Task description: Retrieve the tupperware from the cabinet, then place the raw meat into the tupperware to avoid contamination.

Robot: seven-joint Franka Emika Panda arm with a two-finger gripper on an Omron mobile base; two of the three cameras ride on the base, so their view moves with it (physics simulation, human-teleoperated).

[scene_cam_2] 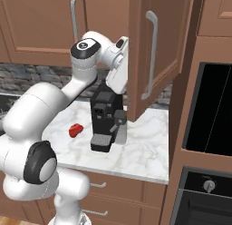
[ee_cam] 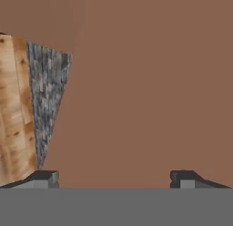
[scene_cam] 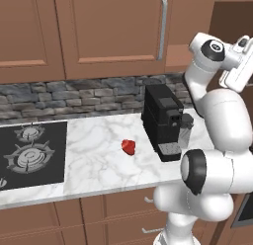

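Dark-red, the small lump of raw meat (scene_cam: 128,146) lies on the white marble counter (scene_cam: 99,160), left of the black coffee machine (scene_cam: 162,121). Above, the brown wooden cabinet (scene_cam_2: 154,51) stands with its door swung open. Close before brown wood, the gripper (ee_cam: 113,177) holds its fingertips (ee_cam: 45,177) spread wide, holding nothing.

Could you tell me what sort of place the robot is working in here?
A simulated home kitchen, by the look of it: a marble counter with a gas hob set in, brown wall cabinets above a stone backsplash, a black coffee machine, and a built-in oven beside the counter.
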